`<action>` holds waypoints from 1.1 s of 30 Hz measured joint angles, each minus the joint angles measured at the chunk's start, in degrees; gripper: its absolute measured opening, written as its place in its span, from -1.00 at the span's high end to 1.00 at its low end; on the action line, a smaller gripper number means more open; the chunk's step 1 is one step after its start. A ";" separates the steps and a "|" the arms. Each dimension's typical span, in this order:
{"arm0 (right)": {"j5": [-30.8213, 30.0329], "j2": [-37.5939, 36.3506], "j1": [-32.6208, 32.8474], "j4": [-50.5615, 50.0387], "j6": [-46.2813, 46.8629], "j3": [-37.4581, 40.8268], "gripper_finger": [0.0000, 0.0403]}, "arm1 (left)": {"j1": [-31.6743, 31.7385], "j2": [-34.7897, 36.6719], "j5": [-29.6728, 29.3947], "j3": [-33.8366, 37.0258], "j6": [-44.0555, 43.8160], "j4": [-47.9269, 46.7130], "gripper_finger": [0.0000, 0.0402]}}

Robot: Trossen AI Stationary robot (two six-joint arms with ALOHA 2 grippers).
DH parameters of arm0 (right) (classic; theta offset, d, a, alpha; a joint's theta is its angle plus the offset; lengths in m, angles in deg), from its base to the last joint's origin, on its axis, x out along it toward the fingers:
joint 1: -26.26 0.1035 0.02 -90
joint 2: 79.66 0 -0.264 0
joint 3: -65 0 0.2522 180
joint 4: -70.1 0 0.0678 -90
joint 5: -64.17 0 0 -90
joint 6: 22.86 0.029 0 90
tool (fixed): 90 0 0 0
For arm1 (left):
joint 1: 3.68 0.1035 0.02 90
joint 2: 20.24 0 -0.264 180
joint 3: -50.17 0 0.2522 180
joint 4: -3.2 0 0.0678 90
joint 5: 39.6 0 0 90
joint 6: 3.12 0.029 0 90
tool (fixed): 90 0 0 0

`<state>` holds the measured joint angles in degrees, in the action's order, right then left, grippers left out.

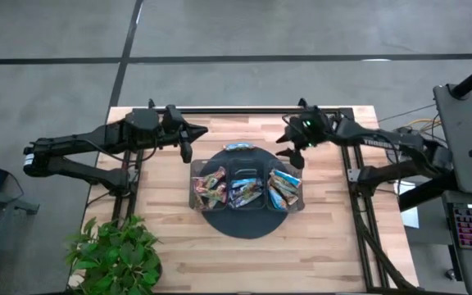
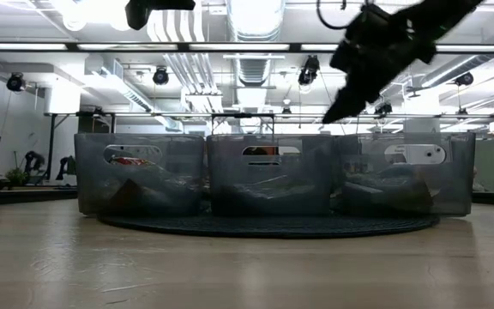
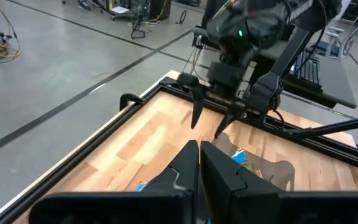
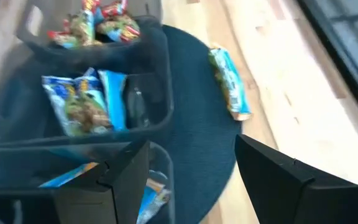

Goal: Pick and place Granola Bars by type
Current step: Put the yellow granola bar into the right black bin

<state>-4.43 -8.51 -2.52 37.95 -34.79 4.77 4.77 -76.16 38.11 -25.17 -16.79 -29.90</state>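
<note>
The Granola Bars lie sorted in a dark three-compartment tray (image 1: pixel 247 164). The reddish multicolour ones (image 1: pixel 209 188) fill its left compartment, blue ones (image 1: pixel 244 192) the middle and light blue ones (image 1: pixel 283 188) the right. One light blue bar (image 1: pixel 240 147) (image 4: pixel 230 81) lies flat on the dark mat beyond the tray's far wall. My right gripper (image 1: pixel 292 156) (image 4: pixel 191 168) hangs open in the air above the tray's far right corner, holding nothing. My left gripper (image 1: pixel 188 152) (image 3: pixel 199 155) is shut and hovers off the tray's far left corner.
The tray stands on a round dark mat (image 1: pixel 244 223) at the middle of the wooden table (image 1: pixel 179 254). A black frame rail (image 1: pixel 236 111) runs along the far edge. A potted plant (image 1: pixel 117 254) sits at the near left corner. Bare wood shows on both sides of the mat.
</note>
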 joint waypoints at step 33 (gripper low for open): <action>29.05 9.44 -29.54 23.34 0.13 9.89 0.13 | 0.02 0.02 -5.84 0.00 -1.31 -0.02 1.00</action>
<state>24.62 0.93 -32.06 61.28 -34.67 14.66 4.79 -76.14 32.27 -25.17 -18.10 -29.92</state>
